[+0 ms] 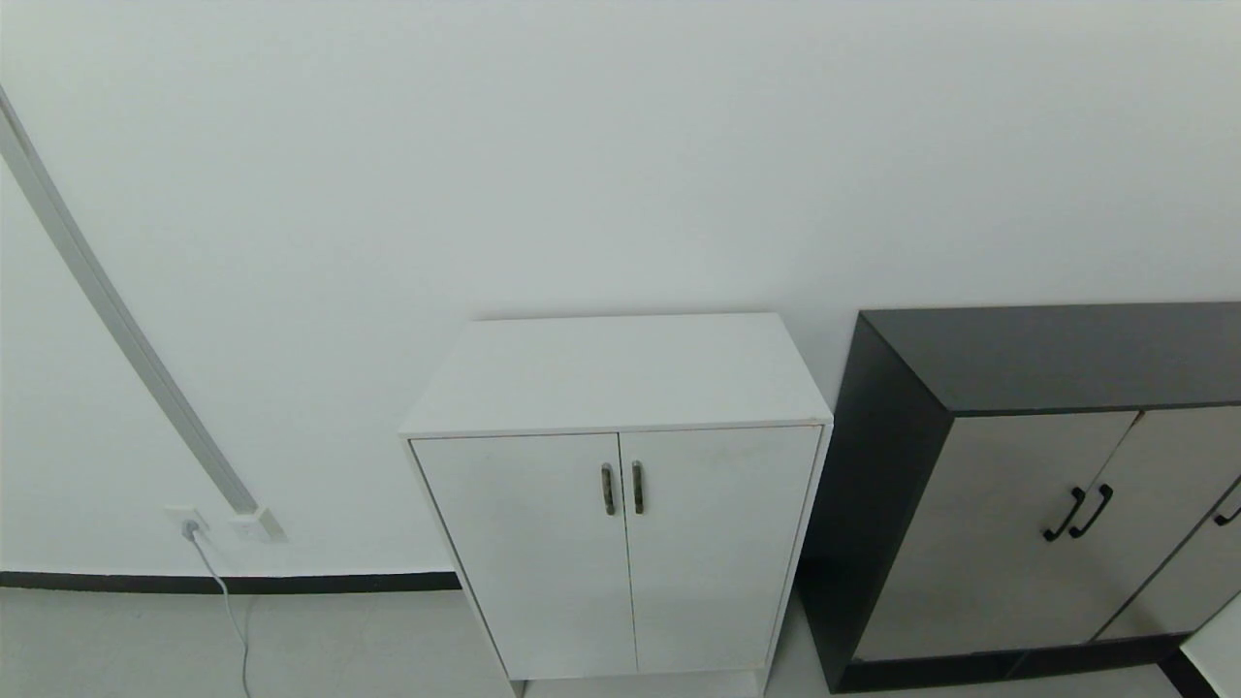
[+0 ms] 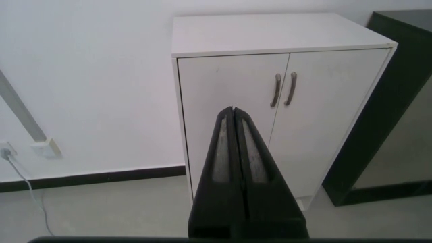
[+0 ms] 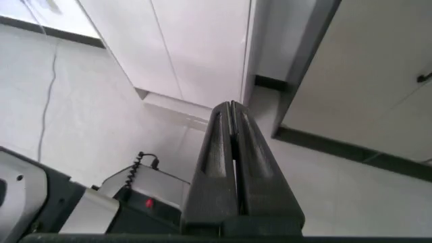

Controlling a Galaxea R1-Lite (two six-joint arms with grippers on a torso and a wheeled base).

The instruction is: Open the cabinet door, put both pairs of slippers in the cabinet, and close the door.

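White wall [image 1: 582, 145] behind; the cabinet [image 1: 528, 553] sits low in the centre of the head frame, doors shut, upright handles [image 1: 608, 489] paired at the seam. My left gripper [image 2: 233, 111], pinched closed, faces those handles. The right gripper [image 3: 233, 104], also closed, points at the floor [image 3: 101, 115], so I judge the left one nearer.

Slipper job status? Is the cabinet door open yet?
Done: nothing. Both doors of the white cabinet are shut, handles untouched. In hand: nothing; the left gripper is shut and empty, facing those doors from a distance, and the right gripper is shut and empty, low near the cabinet's base. Left: open a door, load both slipper pairs, close it.
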